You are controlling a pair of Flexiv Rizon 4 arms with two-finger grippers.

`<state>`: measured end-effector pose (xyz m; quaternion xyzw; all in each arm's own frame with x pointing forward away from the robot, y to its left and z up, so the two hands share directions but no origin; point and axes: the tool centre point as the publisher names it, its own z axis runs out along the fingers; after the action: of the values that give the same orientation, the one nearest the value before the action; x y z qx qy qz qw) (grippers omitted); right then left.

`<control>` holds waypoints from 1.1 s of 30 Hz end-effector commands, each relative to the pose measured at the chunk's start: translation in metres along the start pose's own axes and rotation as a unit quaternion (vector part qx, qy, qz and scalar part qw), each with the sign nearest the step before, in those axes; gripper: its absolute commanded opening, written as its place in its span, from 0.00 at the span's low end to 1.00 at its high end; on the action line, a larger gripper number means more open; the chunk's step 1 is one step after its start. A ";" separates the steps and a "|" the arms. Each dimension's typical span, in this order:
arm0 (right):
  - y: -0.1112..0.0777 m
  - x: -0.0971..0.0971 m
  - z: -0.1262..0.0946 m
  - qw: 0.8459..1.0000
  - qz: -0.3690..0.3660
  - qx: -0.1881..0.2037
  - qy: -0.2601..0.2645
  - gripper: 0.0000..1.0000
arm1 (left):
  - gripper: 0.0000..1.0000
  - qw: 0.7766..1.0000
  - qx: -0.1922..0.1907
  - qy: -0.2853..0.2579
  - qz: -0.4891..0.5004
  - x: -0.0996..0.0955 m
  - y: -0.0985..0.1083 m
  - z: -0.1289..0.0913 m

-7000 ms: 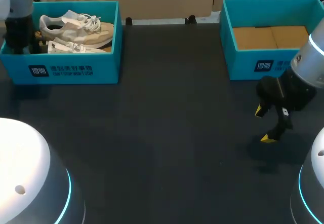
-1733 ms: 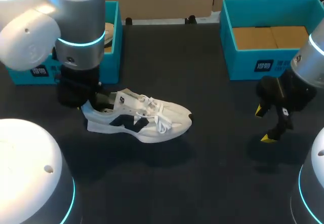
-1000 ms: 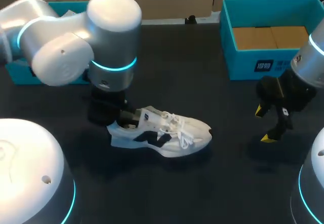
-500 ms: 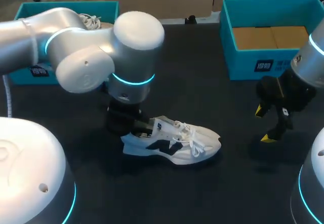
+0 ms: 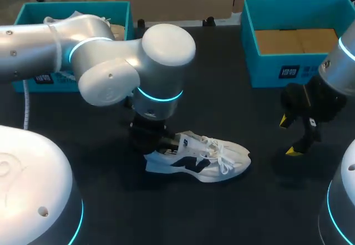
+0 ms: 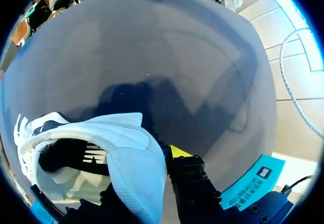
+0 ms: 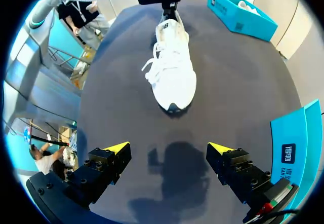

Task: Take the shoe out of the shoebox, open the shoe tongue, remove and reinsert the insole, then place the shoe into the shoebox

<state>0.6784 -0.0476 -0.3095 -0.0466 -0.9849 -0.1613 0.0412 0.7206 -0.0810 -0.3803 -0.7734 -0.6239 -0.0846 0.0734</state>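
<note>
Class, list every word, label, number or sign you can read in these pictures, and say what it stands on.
Right shoebox, front wall: black label, a logo plus a line of print, too small and blurred to read.
Left shoebox, front wall: white print, mostly hidden behind the left arm, unreadable.
Shoe: dark side mark, no readable words.
No legible numbers or signs elsewhere.

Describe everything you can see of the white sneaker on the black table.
The white low-top sneaker has a dark side logo, a dark toe tip, loose white laces and a pale sole; it looks like mesh and leather. It stands upright on its sole on the black table. The left gripper clamps its heel collar, with the toe pointing away from it; nothing else touches it.
</note>
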 end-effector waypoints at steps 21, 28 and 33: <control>0.000 0.001 0.000 1.000 0.000 0.001 -0.001 1.00 | 0.05 1.000 0.013 0.010 -0.021 -0.015 0.009 0.015; 0.000 0.001 0.000 1.000 0.000 0.001 -0.001 1.00 | 1.00 1.000 0.020 -0.004 -0.012 -0.008 0.008 0.003; 0.000 0.001 0.000 1.000 0.000 0.001 -0.001 1.00 | 1.00 1.000 0.008 -0.022 -0.012 0.002 0.005 -0.025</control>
<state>0.6784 -0.0476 -0.3095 -0.0466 -0.9849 -0.1613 0.0412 0.7292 -0.0994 -0.3787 -0.7656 -0.6351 -0.0661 0.0787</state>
